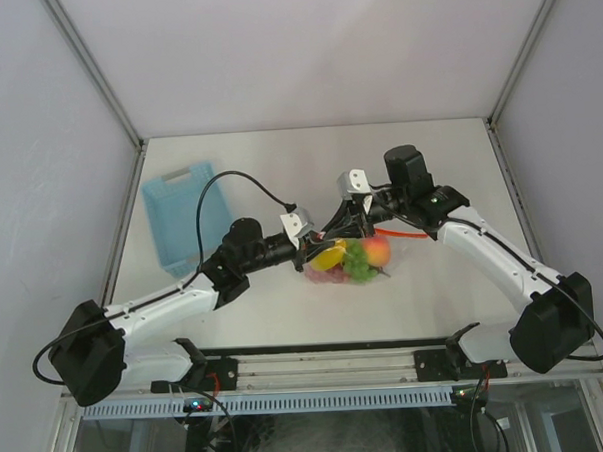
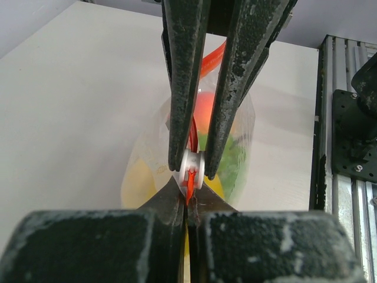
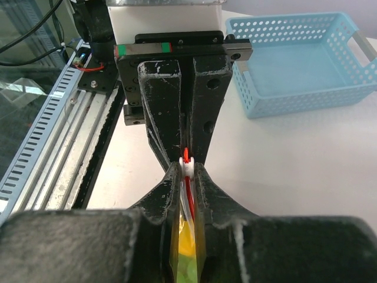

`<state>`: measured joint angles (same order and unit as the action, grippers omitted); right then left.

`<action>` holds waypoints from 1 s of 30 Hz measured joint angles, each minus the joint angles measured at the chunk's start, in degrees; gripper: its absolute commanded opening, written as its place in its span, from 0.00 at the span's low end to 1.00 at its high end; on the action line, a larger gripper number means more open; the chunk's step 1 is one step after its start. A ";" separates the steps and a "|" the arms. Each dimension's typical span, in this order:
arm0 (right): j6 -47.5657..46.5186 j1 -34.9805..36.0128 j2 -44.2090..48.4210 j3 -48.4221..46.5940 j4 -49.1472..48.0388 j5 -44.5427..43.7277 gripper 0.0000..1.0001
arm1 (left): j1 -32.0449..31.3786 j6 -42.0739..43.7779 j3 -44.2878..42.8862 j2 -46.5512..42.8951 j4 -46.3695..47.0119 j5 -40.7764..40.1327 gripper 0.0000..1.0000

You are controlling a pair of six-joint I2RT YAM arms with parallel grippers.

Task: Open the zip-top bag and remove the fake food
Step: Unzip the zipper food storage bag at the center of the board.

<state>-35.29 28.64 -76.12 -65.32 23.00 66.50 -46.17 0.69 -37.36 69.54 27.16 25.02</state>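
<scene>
The zip-top bag (image 1: 355, 264) hangs just above the table centre, its red-orange zip strip (image 1: 404, 233) trailing right. Inside lies the fake food: a yellow piece (image 1: 331, 255), a green one (image 1: 356, 261) and an orange-red one (image 1: 379, 250). My left gripper (image 2: 189, 197) is shut on the corner of the bag at the strip's red tip. Facing it tip to tip, my right gripper (image 3: 187, 171) is shut on the white zip slider (image 3: 187, 167). The two meet at the bag's upper left corner (image 1: 327, 242). Yellow and green food shows through the plastic (image 2: 235, 165).
A light-blue slotted basket (image 1: 186, 216) lies on the table's left side, its wall (image 3: 294, 100) also showing in the right wrist view. The metal rail with cables (image 3: 41, 153) runs along the near edge. A black cable (image 1: 229, 179) loops above the left arm.
</scene>
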 measured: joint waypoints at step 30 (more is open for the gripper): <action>-4.46 -4.90 2.29 0.00 5.99 -0.72 0.00 | -0.20 0.57 0.13 -3.04 -1.86 -3.69 0.00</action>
<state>-39.75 23.75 -73.82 -65.32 28.99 65.78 -46.37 1.26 -37.23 66.50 25.30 21.32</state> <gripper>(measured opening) 0.078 0.005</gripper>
